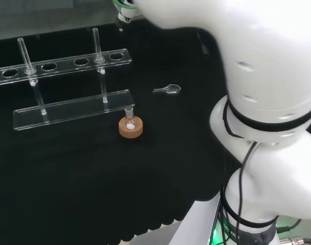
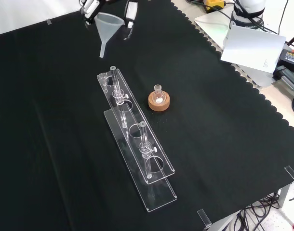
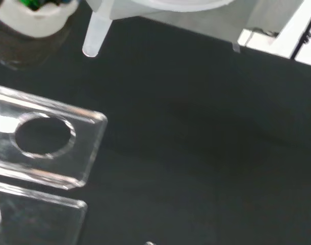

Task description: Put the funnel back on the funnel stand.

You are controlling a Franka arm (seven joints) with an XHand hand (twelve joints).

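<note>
In the front view a translucent funnel (image 2: 109, 25) hangs above the cloth at the top, spout down and tilted a little. The hand (image 2: 130, 13) is shut on its cone, with fingers on both sides. The clear funnel stand (image 2: 137, 144), a two-tier rack with round holes and upright rods, lies below it in that view; its near end is a short way from the spout. In the wrist view the funnel's spout (image 3: 96, 34) hangs over bare cloth beside the stand's end hole (image 3: 44, 135). In the head view the stand (image 1: 63, 64) is at the left, and a bit of the hand (image 1: 126, 14) shows at the top.
A small round flask with something white inside sits on a cork ring (image 2: 159, 101) right of the stand in the front view, and in front of it in the head view (image 1: 131, 127). A small clear piece (image 1: 168, 90) lies on the cloth. The cloth's scalloped edge (image 2: 243, 79) runs along the right.
</note>
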